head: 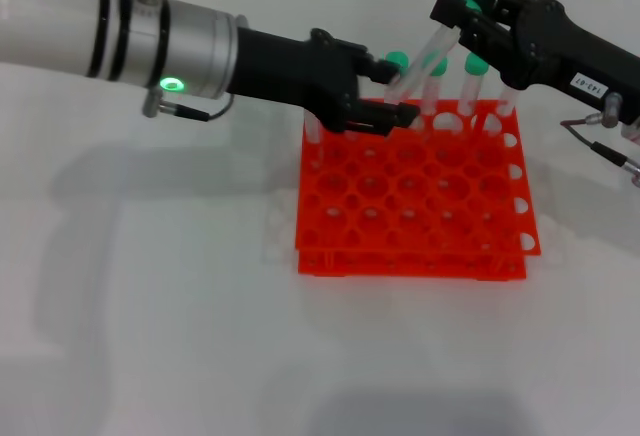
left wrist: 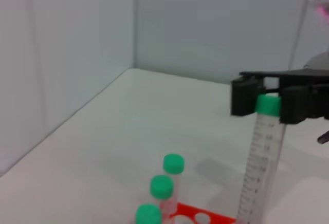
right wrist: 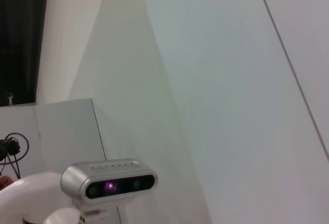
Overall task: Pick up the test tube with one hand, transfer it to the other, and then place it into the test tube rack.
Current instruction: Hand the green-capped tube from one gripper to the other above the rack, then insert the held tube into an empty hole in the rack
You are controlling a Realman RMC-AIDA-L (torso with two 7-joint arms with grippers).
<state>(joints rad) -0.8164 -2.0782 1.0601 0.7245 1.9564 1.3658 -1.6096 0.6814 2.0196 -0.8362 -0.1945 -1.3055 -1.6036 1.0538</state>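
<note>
The test tube [head: 438, 40] hangs tilted over the back row of the orange-red rack [head: 410, 206]. My right gripper [head: 460, 16], the one with the white label, is shut on its green cap. In the left wrist view the right gripper [left wrist: 267, 105] pinches the cap and the clear tube [left wrist: 259, 157] runs down to the rack's edge [left wrist: 205, 218]. My left gripper [head: 392, 93], on the arm with the green ring light, is at the tube's lower part. Its fingers stand apart on either side of the tube, wider than the tube.
More green-capped tubes [head: 476, 64] stand in the rack's back row; three of them also show in the left wrist view [left wrist: 161, 186]. The rack sits on a white table [head: 150, 306]. The right wrist view shows only walls and a camera unit [right wrist: 108, 180].
</note>
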